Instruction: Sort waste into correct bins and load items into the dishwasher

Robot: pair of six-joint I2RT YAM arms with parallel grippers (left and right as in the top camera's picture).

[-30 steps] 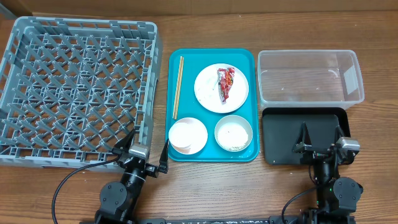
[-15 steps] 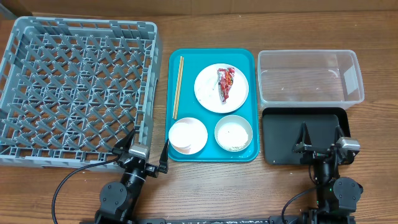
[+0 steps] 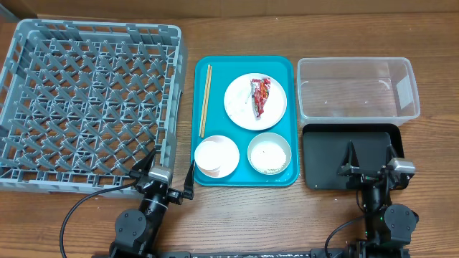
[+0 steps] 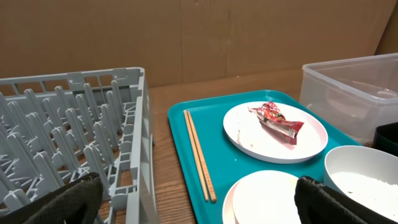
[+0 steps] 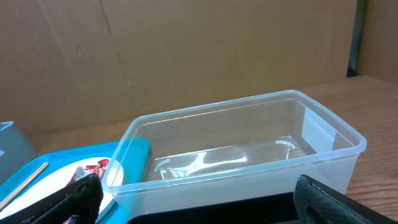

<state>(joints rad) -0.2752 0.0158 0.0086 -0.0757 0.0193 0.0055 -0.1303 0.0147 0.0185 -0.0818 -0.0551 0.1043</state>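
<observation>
The grey dish rack [image 3: 86, 107] stands at the left. A round white plate [image 3: 244, 107] carries the red wrapper [image 3: 259, 95]; they also show in the left wrist view, plate [image 4: 249, 127] and wrapper [image 4: 277, 121]. Wooden chopsticks [image 3: 204, 100] lie beside it. In front are a small white bowl [image 3: 216, 155] and a white bowl [image 3: 270, 153] holding rice grains. The clear tub [image 3: 357, 89] and black tray [image 3: 326, 147] are at the right. My left gripper [image 3: 166, 170] is open and empty in front of the rack. My right gripper [image 3: 370, 159] is open and empty over the black tray. I cannot make out the tissue.
The dishes sit on a teal serving tray [image 3: 283, 68] between the rack and the bins. Bare wooden table runs along the front edge around both arm bases. A brown board wall stands behind the table.
</observation>
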